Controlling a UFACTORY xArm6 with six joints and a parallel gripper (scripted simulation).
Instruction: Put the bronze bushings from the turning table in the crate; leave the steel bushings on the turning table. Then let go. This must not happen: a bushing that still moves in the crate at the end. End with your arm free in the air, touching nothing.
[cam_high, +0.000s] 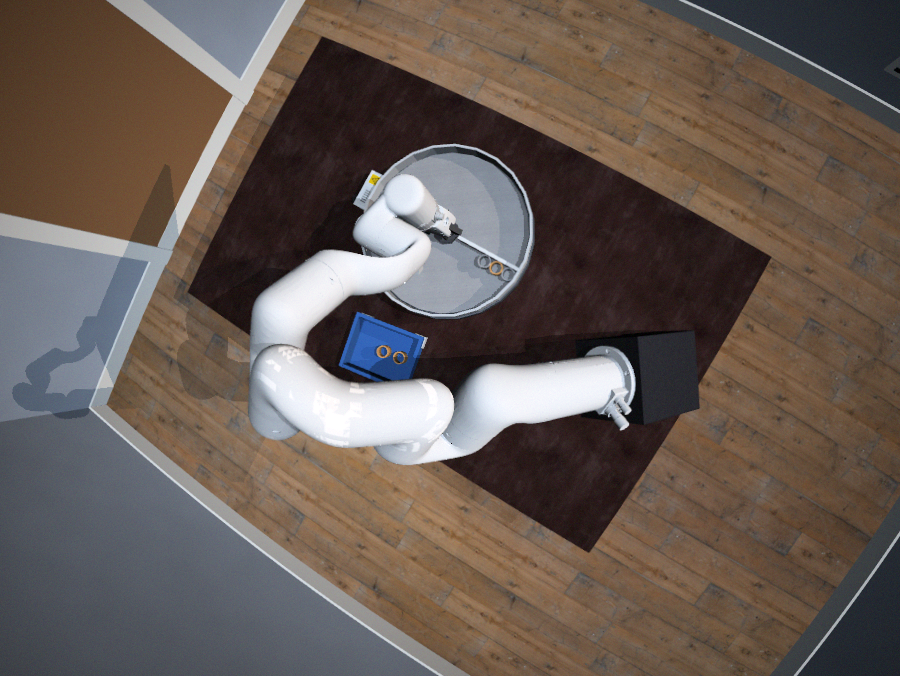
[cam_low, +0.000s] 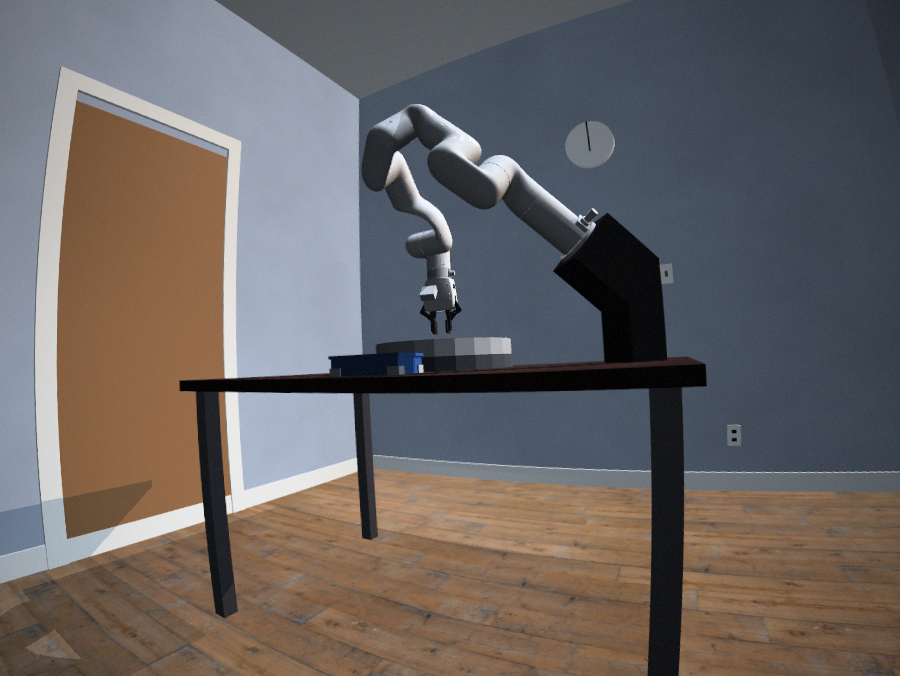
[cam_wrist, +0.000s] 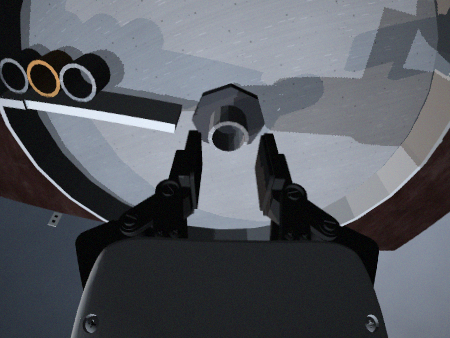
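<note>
My gripper (cam_high: 455, 231) (cam_low: 440, 331) (cam_wrist: 229, 149) is open and empty above the middle of the turning table (cam_high: 436, 287) (cam_low: 480, 345) (cam_wrist: 300, 30). Below it a hollow grey cylinder (cam_wrist: 228, 114) stands on the octagonal hub (cam_wrist: 202, 116), apart from the fingers. A bronze bushing (cam_high: 489, 267) (cam_wrist: 52, 95) stands in a row between two steel bushings, one steel bushing (cam_high: 476, 259) (cam_wrist: 86, 100) nearer the hub and the other steel bushing (cam_wrist: 19, 92) nearer the rim. Two bronze bushings (cam_high: 376, 352) lie in the blue crate (cam_high: 363, 331) (cam_low: 371, 363).
A straight bar (cam_high: 483, 251) (cam_wrist: 100, 117) runs from near the hub to the table's raised rim, close beside the row. A label plate (cam_high: 368, 189) is at the rim. My arm passes over the area beside the crate. The black base (cam_high: 665, 378) (cam_low: 625, 291) stands at the right.
</note>
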